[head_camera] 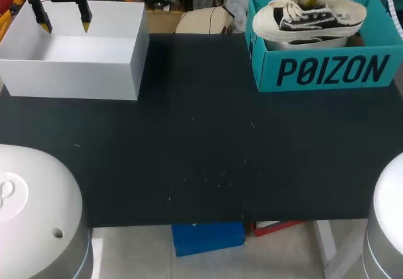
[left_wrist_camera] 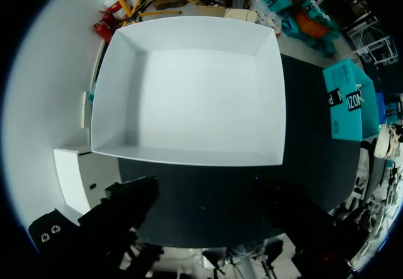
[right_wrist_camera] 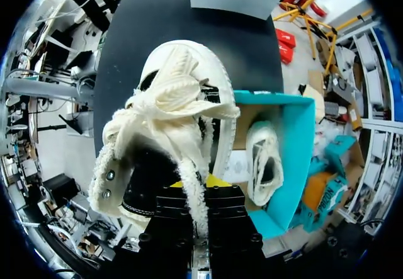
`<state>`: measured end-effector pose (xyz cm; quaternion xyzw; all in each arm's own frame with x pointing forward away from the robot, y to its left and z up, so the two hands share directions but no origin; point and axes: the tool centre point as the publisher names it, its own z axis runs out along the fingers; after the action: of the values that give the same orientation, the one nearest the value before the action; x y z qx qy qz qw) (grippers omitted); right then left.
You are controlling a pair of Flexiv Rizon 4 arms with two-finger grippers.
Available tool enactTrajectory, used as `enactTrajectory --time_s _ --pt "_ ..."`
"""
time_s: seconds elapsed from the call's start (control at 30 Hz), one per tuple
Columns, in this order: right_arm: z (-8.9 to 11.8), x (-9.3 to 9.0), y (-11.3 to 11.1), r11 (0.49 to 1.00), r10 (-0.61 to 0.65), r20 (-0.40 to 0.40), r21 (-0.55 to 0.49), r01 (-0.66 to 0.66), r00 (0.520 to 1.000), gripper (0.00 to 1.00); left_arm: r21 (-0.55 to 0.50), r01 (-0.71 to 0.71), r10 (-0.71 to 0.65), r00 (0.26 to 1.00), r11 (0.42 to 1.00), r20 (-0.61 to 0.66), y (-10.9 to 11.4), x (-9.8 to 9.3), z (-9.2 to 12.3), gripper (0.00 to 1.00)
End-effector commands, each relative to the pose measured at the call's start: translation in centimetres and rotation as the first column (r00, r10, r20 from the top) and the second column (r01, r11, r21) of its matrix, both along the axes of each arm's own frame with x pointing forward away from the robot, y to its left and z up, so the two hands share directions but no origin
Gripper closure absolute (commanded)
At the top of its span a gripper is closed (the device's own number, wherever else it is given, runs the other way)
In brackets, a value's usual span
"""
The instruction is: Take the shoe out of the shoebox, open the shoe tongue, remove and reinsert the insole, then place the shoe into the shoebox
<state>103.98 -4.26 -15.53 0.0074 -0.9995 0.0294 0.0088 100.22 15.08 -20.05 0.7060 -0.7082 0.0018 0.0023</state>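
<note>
Shoe [head_camera: 308, 16], white with dark side panels and white laces, is held up above the teal shoebox [head_camera: 321, 72] at the far right of the black tabletop [head_camera: 201, 147]. Right gripper [right_wrist_camera: 196, 182] is clamped on the shoe's fleecy collar, a yellow tip on each side of it. Second shoe [right_wrist_camera: 264, 159] lies inside the shoebox below. Left gripper [head_camera: 64, 22] hangs over the open white box [head_camera: 69, 55] at the far left, fingers spread apart and holding nothing.
</note>
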Motion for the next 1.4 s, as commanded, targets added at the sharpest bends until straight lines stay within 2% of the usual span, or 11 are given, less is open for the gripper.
enactTrajectory --time_s 0.03,0.17,0.27,0.43,0.6,0.97,1.2,1.4 --pt "1.0 -9.1 5.2 0.999 -0.004 0.109 -0.05 0.01 0.994 1.0 0.003 -0.002 0.002 1.0 1.0 -0.001 -0.1 0.0 0.0 0.0" --pt "-1.5 -12.7 9.8 1.0 -0.003 0.073 -0.019 0.004 0.997 1.0 0.003 -0.002 0.002 1.0 1.0 -0.001 -0.1 0.0 0.0 0.0" --pt "-3.5 -14.6 12.7 1.0 0.001 0.051 -0.004 -0.001 0.999 1.0 0.003 -0.002 0.002 1.0 1.0 -0.001 -0.1 0.0 0.0 0.0" --pt "-6.8 -16.7 17.1 1.0 0.022 0.036 0.009 -0.023 0.999 1.0 0.003 -0.002 0.002 1.0 1.0 -0.001 -0.1 0.0 0.0 0.0" --pt "-10.1 -18.0 20.4 0.999 0.037 0.027 0.023 -0.037 0.999 1.0 0.003 -0.002 0.002 1.0 1.0 -0.001 -0.1 0.0 0.0 0.0" --pt "-16.9 -19.8 25.5 0.998 0.028 -0.001 0.059 -0.028 1.0 1.0 0.003 -0.002 0.002 1.0 1.0 -0.001 -0.1 0.0 0.0 0.0" --pt "-20.2 -20.3 27.4 0.997 0.036 -0.034 0.068 -0.034 0.999 1.0 0.003 -0.002 0.002 1.0 1.0 -0.001 -0.1 0.0 0.0 0.0" --pt "-22.3 -20.3 28.0 0.998 0.026 -0.046 0.061 -0.023 0.999 1.0 0.003 -0.002 0.002 1.0 1.0 -0.001 -0.1 0.0 0.0 0.0"
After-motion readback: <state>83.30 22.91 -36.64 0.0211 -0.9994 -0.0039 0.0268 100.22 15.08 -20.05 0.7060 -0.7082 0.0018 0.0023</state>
